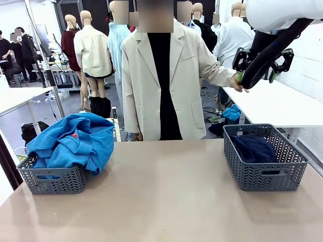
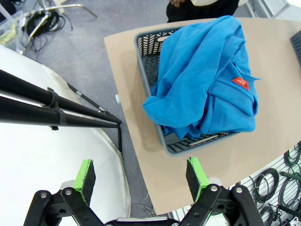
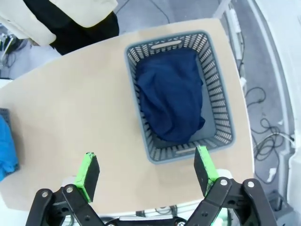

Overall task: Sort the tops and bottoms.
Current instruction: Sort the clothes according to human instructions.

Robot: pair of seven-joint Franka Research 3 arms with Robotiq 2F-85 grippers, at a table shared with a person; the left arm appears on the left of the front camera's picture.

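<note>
Two gray baskets sit on my tan table. At the lower left of the front view, the left basket overflows with blue shirts, one showing a small red mark. My left gripper hangs above it, fingers spread, grasping nothing. At the right, the other basket holds dark navy bottoms. My right gripper hovers over those, likewise released and empty.

Grey floor, white tables, perhaps cables.

Probably a robotics lab: white worktables, floor cables, people.
</note>
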